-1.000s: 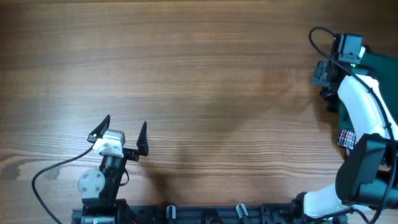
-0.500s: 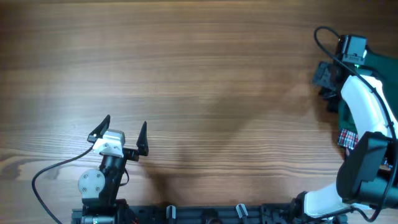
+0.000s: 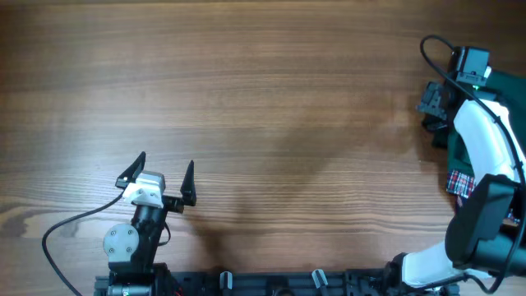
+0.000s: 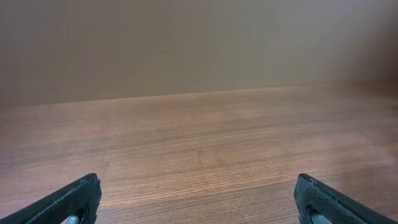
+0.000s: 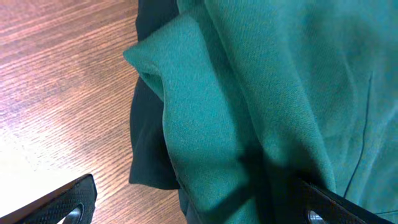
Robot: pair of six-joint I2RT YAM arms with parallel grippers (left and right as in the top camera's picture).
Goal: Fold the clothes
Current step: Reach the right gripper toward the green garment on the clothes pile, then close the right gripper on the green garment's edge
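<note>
The dark green garment point(image 5: 273, 93) lies crumpled at the table's far right edge; in the overhead view only a strip of it point(image 3: 509, 86) shows beside the right arm. My right gripper point(image 3: 434, 105) hovers over its left edge, jaws open, the cloth's folded edge between the fingertips point(image 5: 193, 208) in the right wrist view. A darker layer point(image 5: 149, 143) shows under the green fold. My left gripper point(image 3: 160, 173) is open and empty over bare wood near the front left point(image 4: 199, 202).
A red-white-blue plaid cloth point(image 3: 460, 182) peeks out beside the right arm. The wooden table point(image 3: 246, 107) stretches across the middle. A cable point(image 3: 66, 230) runs by the left arm's base.
My right gripper has moved a little to the right, further over the green garment. The left arm has not moved.
</note>
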